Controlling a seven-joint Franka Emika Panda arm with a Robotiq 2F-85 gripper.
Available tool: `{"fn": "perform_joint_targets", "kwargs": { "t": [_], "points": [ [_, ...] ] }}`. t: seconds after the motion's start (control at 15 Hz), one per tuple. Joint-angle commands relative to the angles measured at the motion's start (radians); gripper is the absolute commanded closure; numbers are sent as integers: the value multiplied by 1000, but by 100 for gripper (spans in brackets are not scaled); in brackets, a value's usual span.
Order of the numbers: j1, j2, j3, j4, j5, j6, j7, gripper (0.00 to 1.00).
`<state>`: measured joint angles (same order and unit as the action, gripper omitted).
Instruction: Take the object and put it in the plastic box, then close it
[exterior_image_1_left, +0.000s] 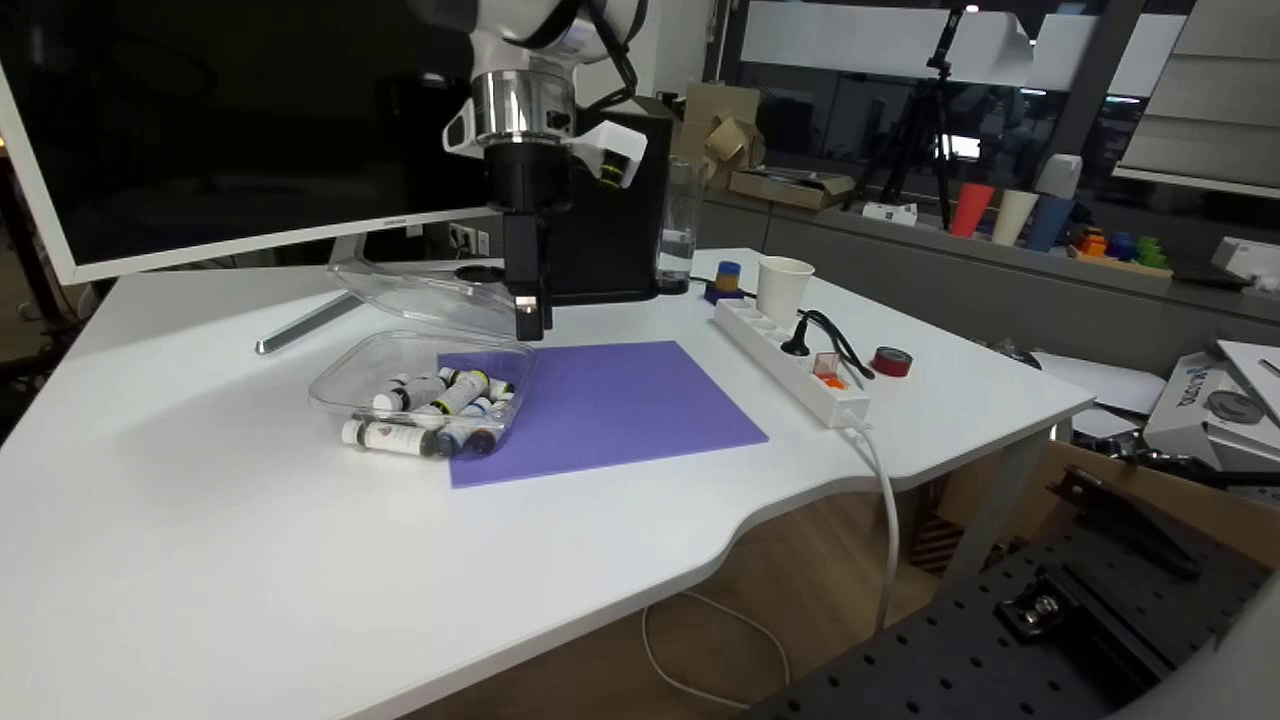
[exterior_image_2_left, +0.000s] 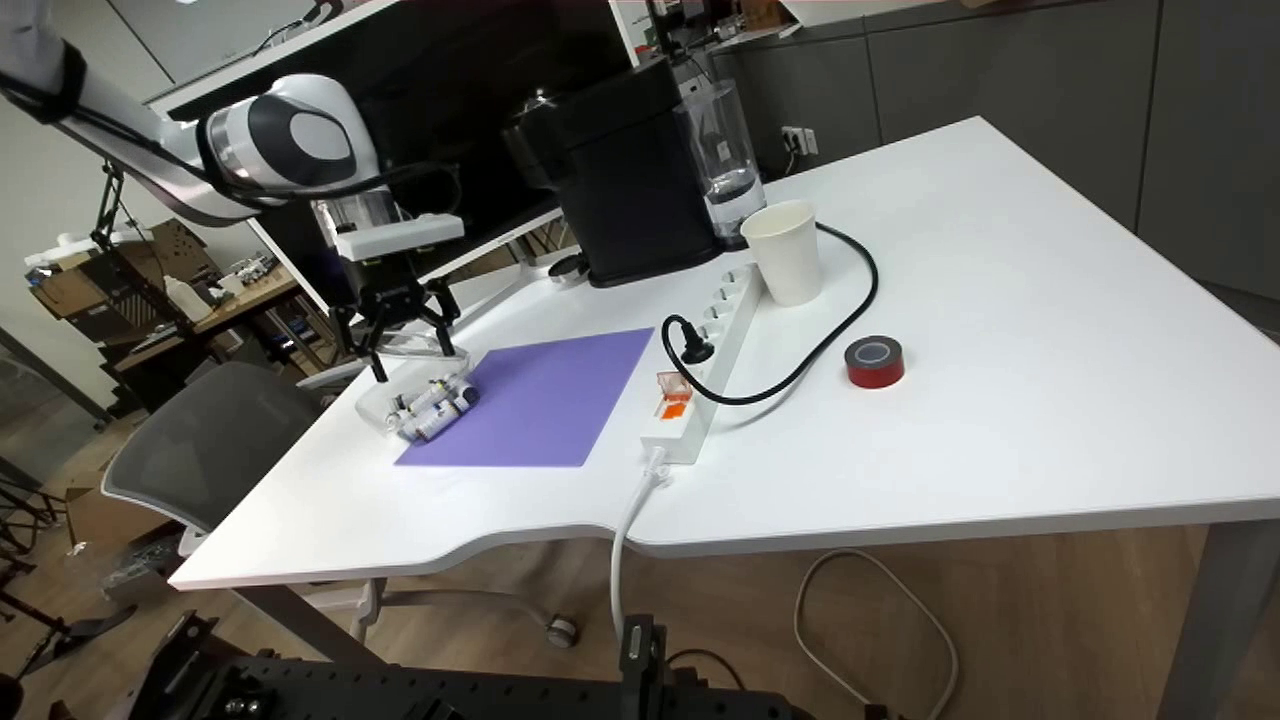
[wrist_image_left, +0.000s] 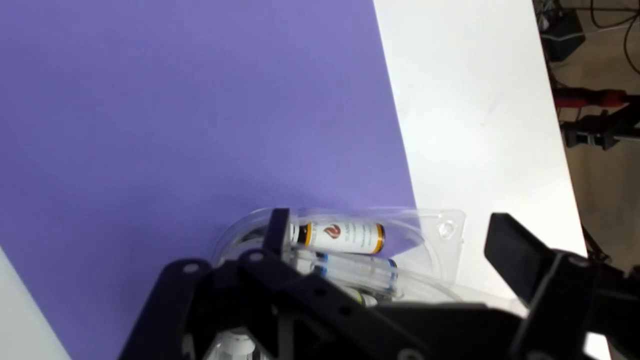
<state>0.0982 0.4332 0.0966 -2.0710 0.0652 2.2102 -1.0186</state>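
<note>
The plastic box is low and clear. It stands on the white table, partly over a purple sheet, and also shows in an exterior view and the wrist view. Its clear lid is raised at the back. Several small white-labelled bottles lie in it; one with orange bands shows in the wrist view. I cannot single out the object among them. My gripper is open and empty above the box's lid side, fingers wide apart in the wrist view. My fingers hide part of the box.
The purple sheet lies beside the box. A white power strip with a black plug, a paper cup and red tape stand farther along. A monitor and a tall black box stand behind.
</note>
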Motion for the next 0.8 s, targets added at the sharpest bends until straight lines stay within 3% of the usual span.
{"fn": "perform_joint_targets", "kwargs": {
  "t": [0.0,0.27,0.73],
  "points": [
    [48,-54,-11,-55,-208,-56,158,0],
    [83,-74,2,-80,-379,-172,303,0],
    [56,-107,4,-125,-371,-147,619,0]
  ]
}}
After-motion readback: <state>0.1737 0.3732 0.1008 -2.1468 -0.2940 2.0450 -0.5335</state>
